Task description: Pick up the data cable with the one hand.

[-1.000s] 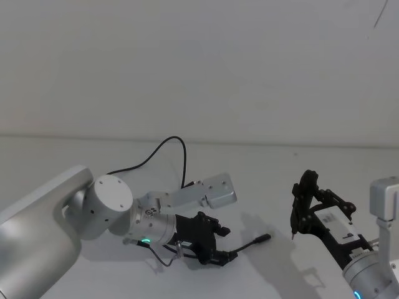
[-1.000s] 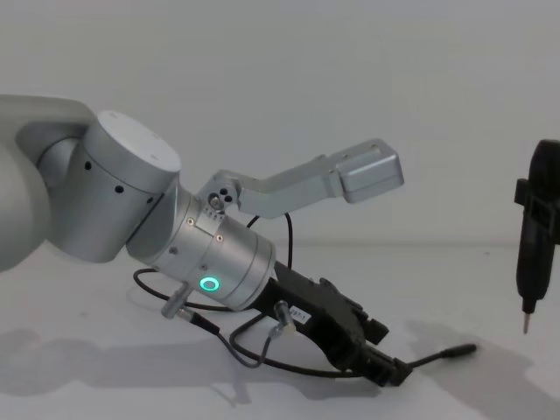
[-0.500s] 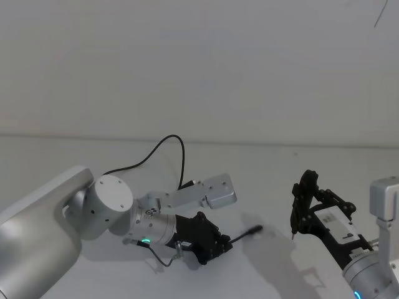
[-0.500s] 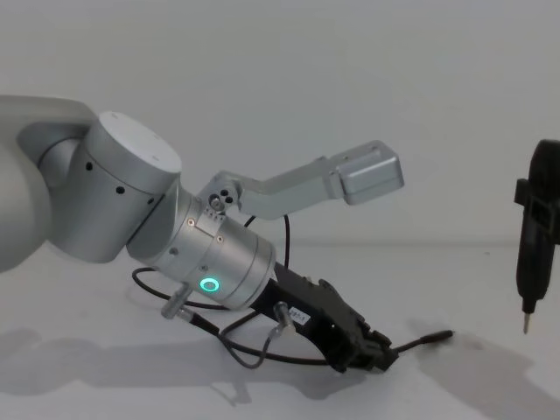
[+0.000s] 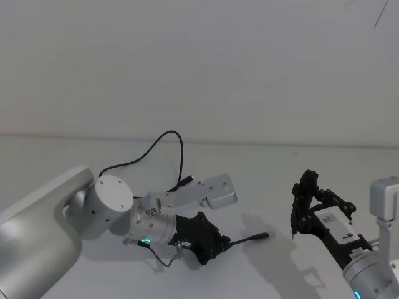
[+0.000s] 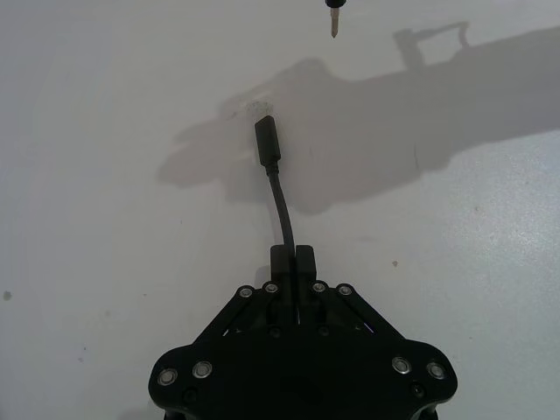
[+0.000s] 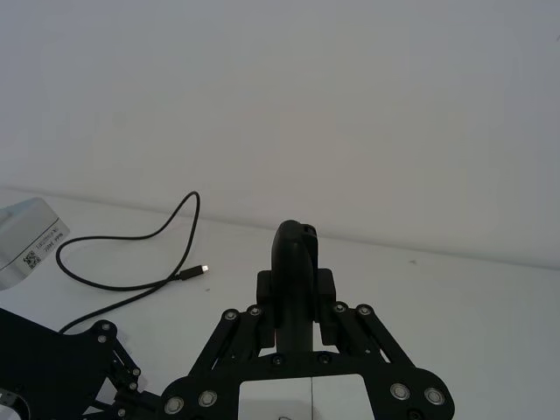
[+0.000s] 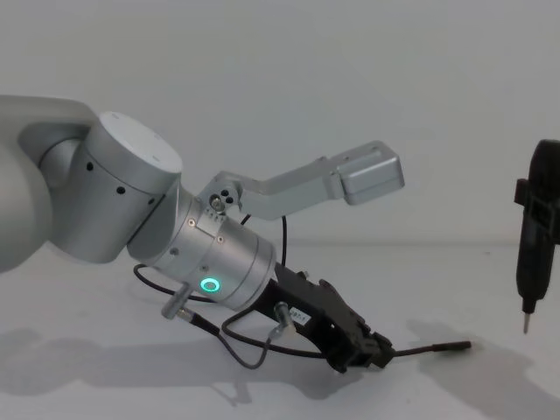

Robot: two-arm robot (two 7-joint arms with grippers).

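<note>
One slow lift suits the left gripper (image 6: 292,259), clamped on the data cable (image 6: 282,197); right gripper (image 7: 294,293) at 4 o'clock grips a pointed tool (image 8: 531,245).

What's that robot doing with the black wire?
The robot's left gripper is pinching a black cable near one end, low over the white table. The plug sticks out in front of the gripper, and the rest of the cable trails back in a loop behind the arm. The right gripper waits off to the right, holding a dark pointed tool, apart from the cable.
</note>
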